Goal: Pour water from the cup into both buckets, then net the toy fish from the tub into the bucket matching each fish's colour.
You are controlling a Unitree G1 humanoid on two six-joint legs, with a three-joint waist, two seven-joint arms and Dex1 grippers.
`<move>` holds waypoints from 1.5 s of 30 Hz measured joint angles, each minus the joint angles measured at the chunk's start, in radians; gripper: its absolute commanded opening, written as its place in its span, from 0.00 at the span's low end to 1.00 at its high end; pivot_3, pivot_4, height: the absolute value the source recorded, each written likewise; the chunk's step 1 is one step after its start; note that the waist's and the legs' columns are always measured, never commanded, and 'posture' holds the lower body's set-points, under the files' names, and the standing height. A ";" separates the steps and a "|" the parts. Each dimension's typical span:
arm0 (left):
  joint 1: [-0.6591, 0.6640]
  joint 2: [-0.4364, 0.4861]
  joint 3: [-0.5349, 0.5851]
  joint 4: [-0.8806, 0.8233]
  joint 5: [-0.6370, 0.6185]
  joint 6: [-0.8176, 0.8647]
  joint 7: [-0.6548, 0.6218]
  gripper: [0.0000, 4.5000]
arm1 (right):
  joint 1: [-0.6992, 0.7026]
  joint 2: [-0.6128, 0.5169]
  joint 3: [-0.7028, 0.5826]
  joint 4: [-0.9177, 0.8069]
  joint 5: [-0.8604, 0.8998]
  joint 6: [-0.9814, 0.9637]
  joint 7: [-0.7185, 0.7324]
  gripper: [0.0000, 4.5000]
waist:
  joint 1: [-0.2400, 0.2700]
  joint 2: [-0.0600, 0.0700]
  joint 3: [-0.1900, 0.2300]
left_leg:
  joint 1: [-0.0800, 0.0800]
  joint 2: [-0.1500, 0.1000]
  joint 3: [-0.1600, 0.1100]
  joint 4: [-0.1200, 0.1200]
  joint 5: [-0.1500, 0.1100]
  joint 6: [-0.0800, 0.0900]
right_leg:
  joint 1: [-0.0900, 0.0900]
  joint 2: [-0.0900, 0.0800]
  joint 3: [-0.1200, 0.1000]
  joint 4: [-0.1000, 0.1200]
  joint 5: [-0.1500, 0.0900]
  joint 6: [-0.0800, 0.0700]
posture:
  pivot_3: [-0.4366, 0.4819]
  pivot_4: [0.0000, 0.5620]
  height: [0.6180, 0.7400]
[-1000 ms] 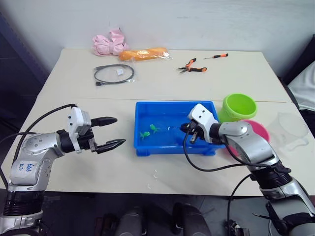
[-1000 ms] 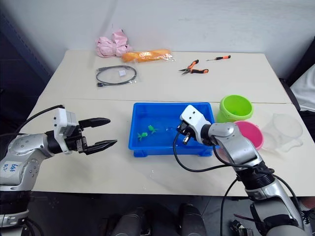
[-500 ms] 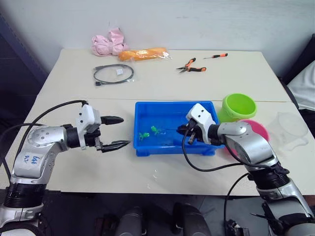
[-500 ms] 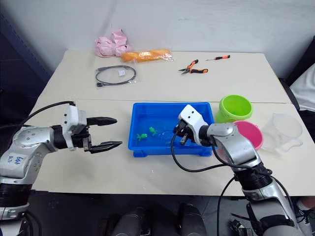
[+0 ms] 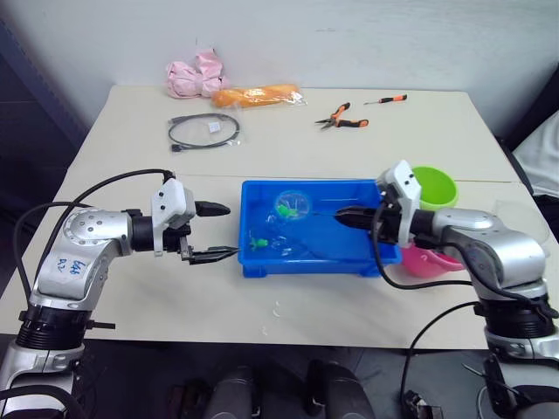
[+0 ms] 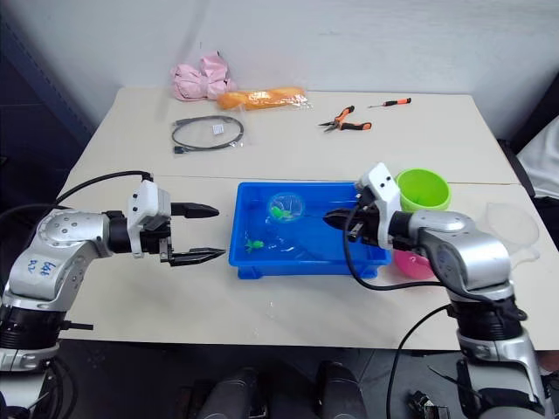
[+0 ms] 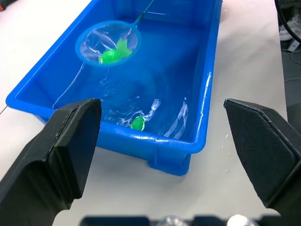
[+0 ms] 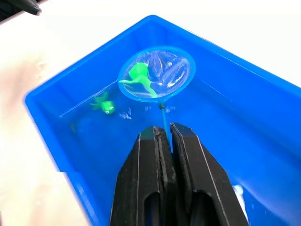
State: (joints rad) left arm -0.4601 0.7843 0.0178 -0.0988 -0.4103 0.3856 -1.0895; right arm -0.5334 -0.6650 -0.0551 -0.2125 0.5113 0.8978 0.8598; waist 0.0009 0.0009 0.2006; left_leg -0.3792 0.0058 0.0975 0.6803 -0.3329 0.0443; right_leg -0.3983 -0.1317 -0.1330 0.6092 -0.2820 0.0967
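The blue tub (image 5: 307, 267) holds water in the middle of the table. My right gripper (image 5: 341, 212) is shut on the thin handle of the net (image 5: 291, 206), which hangs just above the tub's far left part with a green toy fish (image 8: 139, 75) lying in its mesh. Another green fish (image 5: 258, 238) floats near the tub's front left corner. The green bucket (image 5: 434, 186) and the pink bucket (image 5: 426, 261) stand right of the tub, behind my right arm. The clear cup (image 6: 514, 223) sits at the far right. My left gripper (image 5: 231, 230) is open just left of the tub.
At the back of the table lie a black cable coil (image 5: 203, 131), orange-handled pliers (image 5: 341, 118), a small screwdriver (image 5: 384, 99), a pink bag (image 5: 194, 76) and an orange packet (image 5: 258, 94). Water drops (image 5: 276, 309) spot the table in front of the tub.
My right gripper has drawn back to the right and raised the net out of the water with a green fish in it. My left gripper has come closer to the tub's left side.
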 measured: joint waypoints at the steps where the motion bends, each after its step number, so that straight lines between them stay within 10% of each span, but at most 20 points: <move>1: -0.003 0.000 0.000 0.001 0.000 0.000 -0.005 0.99 | 0.013 -0.020 -0.021 -0.012 0.010 0.001 0.004 0.00 | -0.001 0.000 0.000 | 0.000 0.000 0.000 0.000 0.000 0.000 | 0.000 0.000 0.000 0.000 0.000 0.000 | 0.48 0.27 1.00; 20: -0.096 -0.216 -0.052 0.023 -0.049 0.041 -0.004 0.99 | 0.319 -0.232 -0.577 -0.072 0.115 0.039 -0.137 0.00 | 0.023 0.000 0.000 | 0.000 -0.002 0.002 0.001 0.001 0.002 | 0.001 0.000 0.001 -0.001 0.000 0.001 | 0.48 0.27 1.00; 37: -0.118 -0.284 -0.078 0.037 -0.034 0.009 0.027 0.99 | 0.453 -0.366 -0.302 0.395 -0.694 -1.107 -0.437 0.00 | 0.018 0.000 0.000 | 0.003 -0.003 0.004 0.000 0.003 0.001 | 0.001 0.001 0.004 0.001 0.000 0.002 | 0.48 0.27 1.00; 45: -0.119 -0.302 -0.078 0.056 -0.030 -0.016 0.036 0.99 | 0.453 -0.413 -0.194 0.483 -0.924 -1.310 -0.601 0.00 | 0.018 0.000 0.000 | 0.004 -0.002 0.004 0.001 0.004 0.000 | 0.002 0.001 0.004 0.001 0.000 0.002 | 0.48 0.27 1.00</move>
State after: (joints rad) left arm -0.5786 0.4819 -0.0601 -0.0431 -0.4400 0.3695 -1.0530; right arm -0.0807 -1.0784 -0.2491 0.2703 -0.4129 -0.4121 0.2587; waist 0.0189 0.0012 0.2006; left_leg -0.3756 0.0036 0.1010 0.6809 -0.3288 0.0440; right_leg -0.3959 -0.1302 -0.1286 0.6102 -0.2820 0.0988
